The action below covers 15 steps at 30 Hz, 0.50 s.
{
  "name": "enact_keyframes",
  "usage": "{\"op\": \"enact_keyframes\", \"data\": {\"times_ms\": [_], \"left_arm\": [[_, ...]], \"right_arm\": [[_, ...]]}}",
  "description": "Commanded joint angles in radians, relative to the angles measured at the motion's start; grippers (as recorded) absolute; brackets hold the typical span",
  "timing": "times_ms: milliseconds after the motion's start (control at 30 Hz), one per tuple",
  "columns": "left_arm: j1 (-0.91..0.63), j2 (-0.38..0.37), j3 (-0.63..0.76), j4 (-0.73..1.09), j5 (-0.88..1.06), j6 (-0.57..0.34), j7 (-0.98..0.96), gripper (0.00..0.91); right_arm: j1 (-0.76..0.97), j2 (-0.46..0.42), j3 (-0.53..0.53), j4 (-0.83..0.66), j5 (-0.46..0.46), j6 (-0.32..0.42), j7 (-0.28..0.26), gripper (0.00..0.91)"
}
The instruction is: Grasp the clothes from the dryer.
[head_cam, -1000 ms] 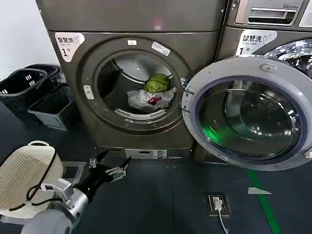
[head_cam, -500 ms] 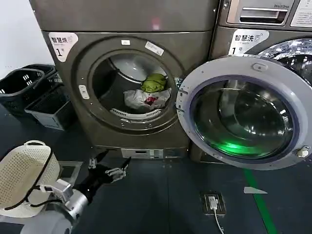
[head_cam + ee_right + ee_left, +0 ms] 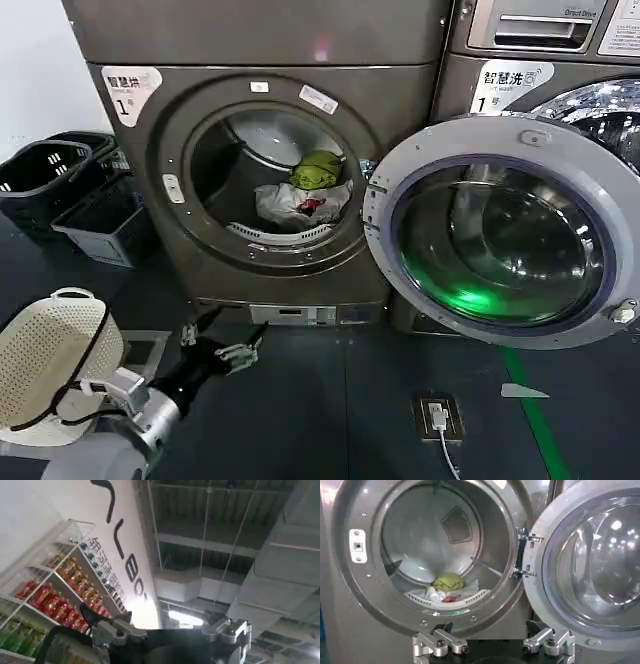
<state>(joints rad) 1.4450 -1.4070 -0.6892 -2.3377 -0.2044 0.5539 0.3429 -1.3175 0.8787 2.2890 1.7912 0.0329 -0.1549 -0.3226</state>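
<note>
Dark floor (image 3: pixel 330 400); dryer (image 3: pixel 290 40) door open, baskets (image 3: pixel 70 195) beside.

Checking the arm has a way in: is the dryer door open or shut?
Open. The door is swung wide beside the dryer, leaving the clothes in the drum exposed. The left gripper is below the porthole.

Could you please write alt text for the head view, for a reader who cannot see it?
The dryer stands with its door swung open and the clothes inside the drum. The open left tool hovers low before it, beside a cream basket.
</note>
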Motion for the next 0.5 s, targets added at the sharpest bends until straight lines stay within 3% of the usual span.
{"op": "enact_keyframes", "data": {"times_ms": [33, 500], "left_arm": [[-0.004, 0.001, 0.004, 0.004, 0.001, -0.01, -0.02, 0.907], [-0.017, -0.004, 0.019, 0.017, 0.005, -0.017, -0.059, 0.907]], "right_arm": [[0.0, -0.002, -0.001, -0.002, 0.002, 0.002, 0.0, 0.907], [0.005, 0.005, -0.009, 0.0, 0.001, 0.007, -0.008, 0.907]]}}
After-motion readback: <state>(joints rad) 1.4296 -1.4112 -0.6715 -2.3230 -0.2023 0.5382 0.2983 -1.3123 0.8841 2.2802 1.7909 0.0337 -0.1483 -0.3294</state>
